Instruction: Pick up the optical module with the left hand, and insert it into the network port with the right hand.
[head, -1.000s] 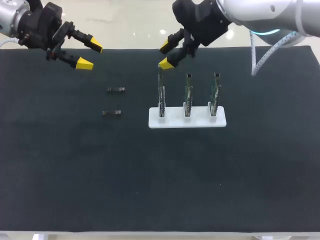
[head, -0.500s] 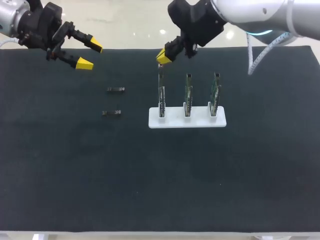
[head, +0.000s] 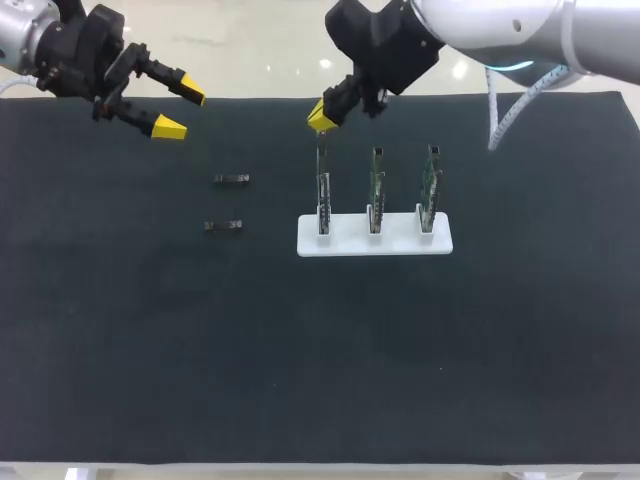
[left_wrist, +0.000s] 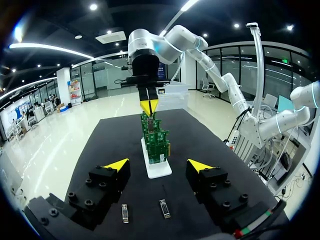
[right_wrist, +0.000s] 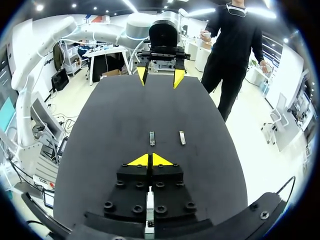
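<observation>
Cloth of flat black covers the table (head: 120, 350) from edge to edge, and all that stands on it sits on the far half.

Over the far left corner the left arm comes in low. The left gripper (head: 182, 111) hangs above the cloth, its two yellow-tipped fingers spread wide with nothing between them.

To the right of it, and closer to the robot, lie the two small dark oblong optical modules. One (head: 230, 178) is farther back and the other (head: 222, 226) is nearer. Both rest flat on the cloth, apart from each other and untouched. The left wrist view shows them side by side on the cloth, below and ahead of the parted fingers.

Further right, near the middle, is the flat white rectangular base (head: 375, 241). It holds three thin green circuit boards upright in a row. These are the left board (head: 321, 190), the middle board (head: 375, 188) and the right board (head: 430, 185), each edge-on to the head camera.

The right arm enters from the far right corner and reaches past the middle. It tilts down so that the right gripper (head: 320, 115) sits right at the top edge of the left board. Its yellow tips are pressed together (in its own wrist view only a hairline shows between them). Whether that hairline is the board's edge nipped between the pads, I cannot tell. From the left wrist view the closed tips point straight down onto the top of the row of boards.
</observation>
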